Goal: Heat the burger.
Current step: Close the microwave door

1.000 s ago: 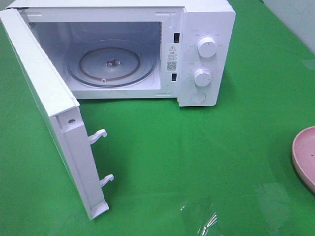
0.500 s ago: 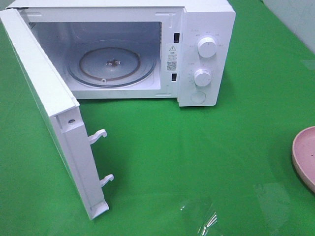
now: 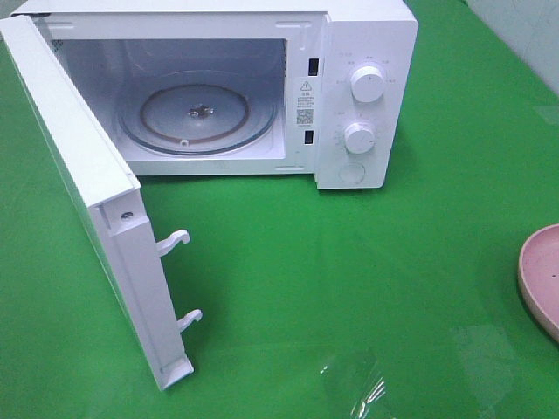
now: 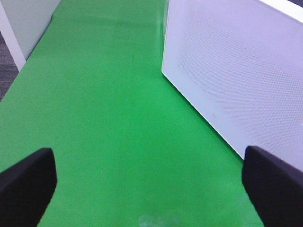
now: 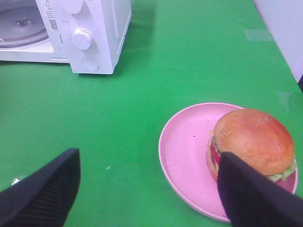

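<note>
The burger (image 5: 253,137), with a golden-brown bun and red filling, sits on a pink plate (image 5: 187,151) on the green table; only the plate's edge (image 3: 541,275) shows at the right of the high view. The white microwave (image 3: 362,96) stands at the back with its door (image 3: 96,205) swung wide open and its glass turntable (image 3: 196,113) bare. My right gripper (image 5: 149,189) is open above the table, one finger (image 5: 251,194) just in front of the burger. My left gripper (image 4: 147,182) is open beside the outer face of the door (image 4: 236,75). Neither gripper shows in the high view.
The microwave has two dials (image 3: 367,85) and a round button (image 3: 351,172) on its right panel. Two door latch hooks (image 3: 175,240) stick out from the door's edge. A light wall (image 4: 23,23) borders the table near the left arm.
</note>
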You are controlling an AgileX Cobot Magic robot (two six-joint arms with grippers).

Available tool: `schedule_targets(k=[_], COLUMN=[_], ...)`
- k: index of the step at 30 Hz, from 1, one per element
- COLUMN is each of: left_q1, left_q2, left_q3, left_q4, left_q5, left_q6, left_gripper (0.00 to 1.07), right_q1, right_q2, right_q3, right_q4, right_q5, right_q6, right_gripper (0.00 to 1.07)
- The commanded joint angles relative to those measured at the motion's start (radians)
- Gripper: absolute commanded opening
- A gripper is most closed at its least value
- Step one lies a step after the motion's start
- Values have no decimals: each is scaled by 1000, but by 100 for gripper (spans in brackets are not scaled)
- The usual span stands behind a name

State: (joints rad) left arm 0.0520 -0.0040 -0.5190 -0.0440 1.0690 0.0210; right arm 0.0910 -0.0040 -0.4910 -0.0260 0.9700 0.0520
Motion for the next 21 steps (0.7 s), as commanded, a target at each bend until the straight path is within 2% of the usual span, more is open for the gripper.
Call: schedule_targets(k=[1,9,11,12,15,17,18,19,20,21], left_q1=[2,2,2,2,2,2,2,2,2,2], left_q2=[-17,19,31,53,81,114,114,133,133,152], left_q3=[3,-26,-33,-37,-37,-35,-35,-28,-28,-15], left_q4=[-11,-15,-14,-12,-12,-7,-7,0,0,4], left_q5=[0,-9,-20,-48,-91,-168,-168,-219,-219,-267], left_q6=[-6,1,14,39,47,47,47,47,47,47], left_gripper=[99,99,99,99,96,84,84,69,69,50], right_q1=[-7,-7,-7,-7,-7,-7,-7,-7,-7,-7], right_q2=[-25,-25,-25,-25,-25,-25,-25,-25,-25,-25], right_q3=[2,2,2,2,2,2,2,2,2,2], right_q4=[2,2,2,2,2,2,2,2,2,2], right_q5=[-9,-9,-9,-9,-9,-9,-9,-9,-9,-9], right_q6=[-11,-11,-11,-11,-11,-11,-11,-11,-11,-11], right_gripper=[76,76,76,76,76,76,76,76,76,76])
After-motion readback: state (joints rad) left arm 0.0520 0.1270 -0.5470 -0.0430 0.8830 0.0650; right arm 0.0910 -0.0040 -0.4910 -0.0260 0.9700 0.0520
